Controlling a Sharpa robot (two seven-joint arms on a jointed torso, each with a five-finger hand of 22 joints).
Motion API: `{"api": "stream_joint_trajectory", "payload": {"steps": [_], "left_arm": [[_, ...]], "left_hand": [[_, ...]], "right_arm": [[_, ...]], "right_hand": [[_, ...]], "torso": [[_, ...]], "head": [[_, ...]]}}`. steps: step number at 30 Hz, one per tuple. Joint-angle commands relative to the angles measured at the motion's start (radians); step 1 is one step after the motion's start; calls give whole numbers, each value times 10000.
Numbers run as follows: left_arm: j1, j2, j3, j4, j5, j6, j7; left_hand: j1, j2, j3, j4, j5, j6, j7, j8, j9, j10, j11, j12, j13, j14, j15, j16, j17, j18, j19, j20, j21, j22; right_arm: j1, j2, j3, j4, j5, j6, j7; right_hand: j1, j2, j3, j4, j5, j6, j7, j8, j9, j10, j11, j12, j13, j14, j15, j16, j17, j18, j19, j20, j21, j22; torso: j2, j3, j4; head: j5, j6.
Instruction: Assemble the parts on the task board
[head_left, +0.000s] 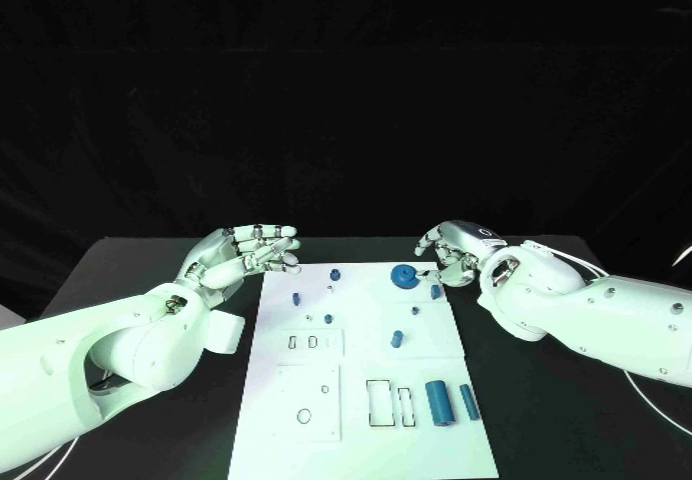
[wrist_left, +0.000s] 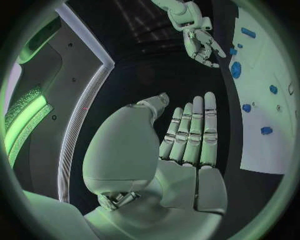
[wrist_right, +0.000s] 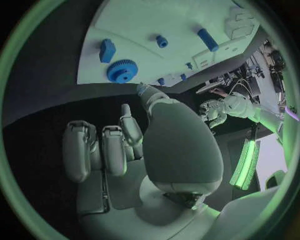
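Board (head_left: 361, 420): one white plate, centre of black surface (head_left: 562, 440).
Gear (head_left: 405, 275): one, blue, at board's far end, beside right hand (head_left: 454, 255).
Cylinders (head_left: 437, 402): two, near end.
Small pegs: too tiny to count surely.
Left hand (head_left: 245, 252): fingers spread, empty, off board's far left corner.
Right hand: fingers curled; hold unclear.

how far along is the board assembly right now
Early, it seems. Several small blue parts stand on the board, though whether they are seated is unclear. In hand: nothing; the right hand hovers by the blue gear at the far end, not holding it, and the left hand is open beside the board's far left corner. Left: two blue cylinders lie loose near the empty slots.
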Motion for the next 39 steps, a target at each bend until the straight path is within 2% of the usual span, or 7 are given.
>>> {"api": "stream_joint_trajectory", "payload": {"steps": [1, 11, 13, 15, 18, 25, 39], "left_arm": [[4, 18, 5, -48, 22, 176, 143], [1, 28, 5, -191, 21, -6, 231], [1, 34, 5, -206, 25, -28, 246], [1, 39, 5, -217, 30, -64, 262], [0, 42, 5, -230, 42, -80, 272], [0, 58, 5, -256, 91, -84, 256], [0, 89, 5, -250, 108, -48, 239]], "left_hand": [[-119, -20, -9, -35, -71, -58, 262, 14, 12, -105, -4, -36, -1, -177, 42, 26, 19, -11, -187, 8, 53, 12], [-147, 94, -298, -77, -60, -705, 476, -107, -29, -1135, 380, -340, -314, -1631, 640, -1680, -748, -108, -2510, 779, -2016, -1146], [-64, 139, -552, -30, -54, -942, 469, -170, -99, -1622, 549, -417, -340, -2165, 851, -2215, -1136, -305, -2899, 800, -2547, -1470], [126, 202, -930, 104, -43, -1494, 439, -338, -293, -2171, 576, -442, -346, -2472, 959, -2649, -1553, -467, -3194, 804, -3015, -1771], [423, 239, -1356, 390, -28, -2761, 57, -880, -682, -3280, 646, -514, -400, -2685, 1042, -3026, -2044, -538, -3465, 805, -3410, -2045], [603, 274, -1495, 608, -27, -2511, 469, -824, -672, -3260, 592, -482, -390, -2509, 1006, -3137, -2233, -527, -3281, 801, -3495, -2136], [686, 304, -1491, 665, -29, -2382, 543, -787, -664, -3059, 624, -446, -375, -2364, 1003, -3155, -2291, -471, -2771, 797, -3365, -2103]], "right_arm": [[9, -14, 7, -167, 895, 936, -93], [-13, 301, 10, -685, 1047, 1106, -114], [-24, 397, 10, -763, 1065, 1122, -117], [-38, 508, 10, -851, 1077, 1139, -134], [-59, 669, 10, -981, 1085, 1161, -159], [-88, 1018, 8, -1301, 1014, 1179, -222], [-163, 1464, 5, -1803, 1039, 1440, -277]], "right_hand": [[17, 127, -287, 167, 26, -179, 64, 53, 20, 442, 73, 710, 919, 748, 132, 259, 1141, -175, 331, 84, 235, 1221], [150, 191, -498, 267, 72, -304, 107, 55, 19, 518, 111, 849, 1120, 799, 175, 382, 1459, -230, 446, 130, 430, 1463], [150, 191, -498, 267, 72, -304, 107, 55, 19, 518, 111, 849, 1120, 799, 175, 382, 1459, -230, 446, 130, 430, 1463], [163, 203, -501, 271, 77, -304, 108, 58, 20, 517, 112, 850, 1123, 800, 177, 387, 1470, -236, 458, 132, 449, 1486], [171, 211, -504, 275, 78, -305, 109, 60, 21, 526, 113, 860, 1138, 804, 178, 394, 1492, -240, 468, 134, 465, 1505], [192, 238, -508, 287, 82, -301, 112, 69, 24, 527, 116, 866, 1149, 814, 183, 413, 1546, -249, 487, 139, 495, 1542], [204, 272, -509, 306, 88, -304, 116, 74, 25, 498, 120, 846, 1124, 816, 187, 421, 1563, -250, 489, 143, 501, 1550]], "torso": [[8, 16, -12], [9, -5, 23], [13, 0, 32], [16, 1, 25], [21, 6, 27], [26, 6, 23], [27, 11, 24]], "head": [[13, -39], [44, -112], [57, -118], [66, -117], [56, -119], [67, -130], [102, -168]]}}
